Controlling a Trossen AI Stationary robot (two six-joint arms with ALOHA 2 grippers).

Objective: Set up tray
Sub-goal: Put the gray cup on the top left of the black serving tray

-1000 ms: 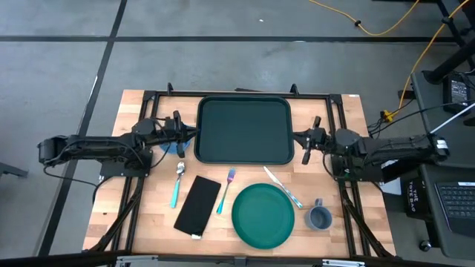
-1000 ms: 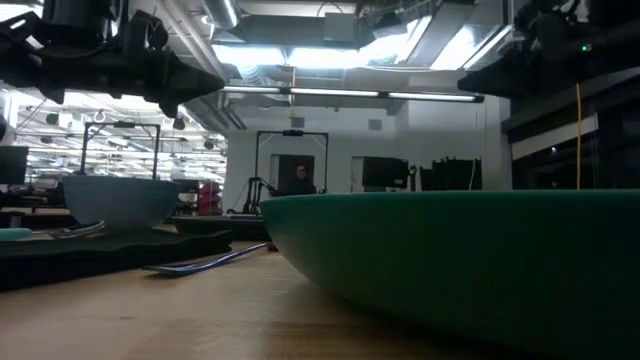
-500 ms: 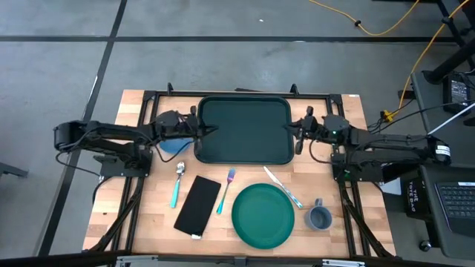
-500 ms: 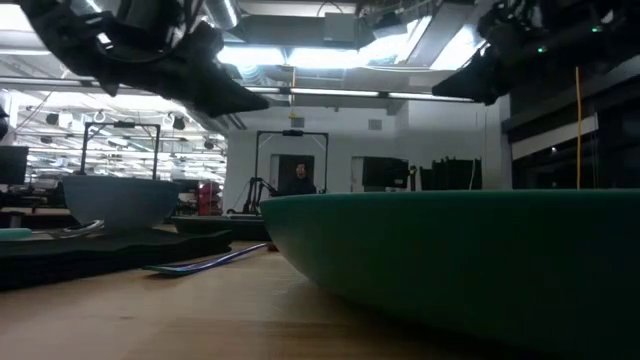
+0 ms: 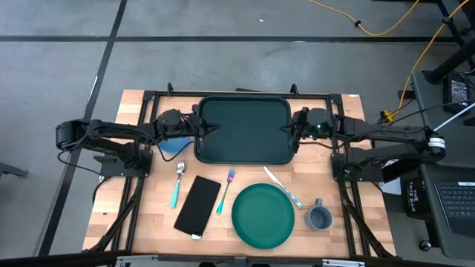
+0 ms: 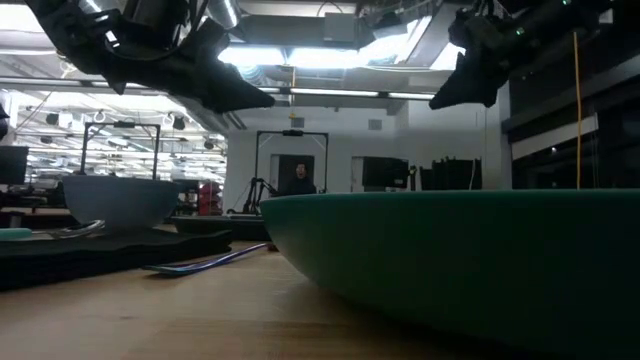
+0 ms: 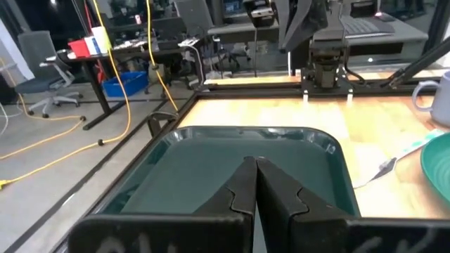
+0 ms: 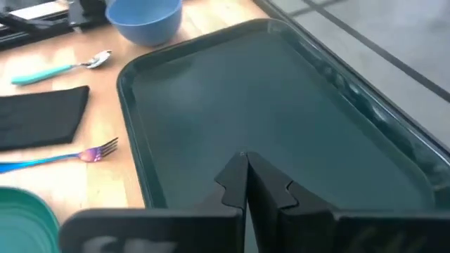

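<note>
High view: dark green tray (image 5: 243, 130) at twelve o'clock on the wooden surface (image 5: 148, 211), empty, long side across. Left tool (image 5: 205, 127) at the tray's nine o'clock rim, fingers pressed together, gripping nothing. Right tool (image 5: 288, 129) at the three o'clock rim, likewise closed and empty. Blue bowl (image 5: 172, 144) just beside the left arm. Toward six o'clock of the tray: teal-handled spoon (image 5: 177, 183), black rectangle (image 5: 197, 205), blue fork (image 5: 225, 190), round green plate (image 5: 263, 214), knife (image 5: 282, 186), grey mug (image 5: 319, 216).
</note>
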